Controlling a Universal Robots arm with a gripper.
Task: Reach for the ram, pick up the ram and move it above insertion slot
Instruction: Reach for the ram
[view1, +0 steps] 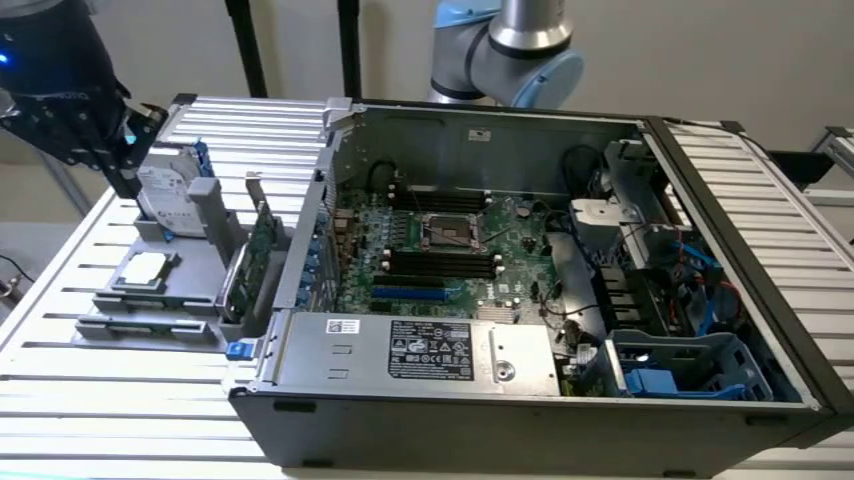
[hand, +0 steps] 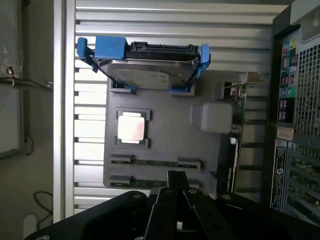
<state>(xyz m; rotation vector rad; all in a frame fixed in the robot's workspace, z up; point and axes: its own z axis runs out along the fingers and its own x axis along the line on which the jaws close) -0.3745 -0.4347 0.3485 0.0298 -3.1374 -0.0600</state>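
Over gray tray (hand: 170, 135), my gripper (hand: 176, 176) hangs w/ fingertips pressed together, nothing held; ram (hand: 155, 163) lies in tray, at end opposite hard drive (hand: 150, 72), CPU (hand: 132, 127) between.

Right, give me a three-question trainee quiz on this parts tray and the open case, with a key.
1. True or false: the silver hard drive with blue rails lies inside the open dark metal computer case.
2. What lies on the grey plastic parts tray between that hard drive and the long thin green ram stick? A) a square silver processor chip B) a fan C) a screwdriver
3. Fill in: the black gripper hangs above the grey ___, not the case.
Key: 1 false, it stands on the tray; 2 A; 3 tray.
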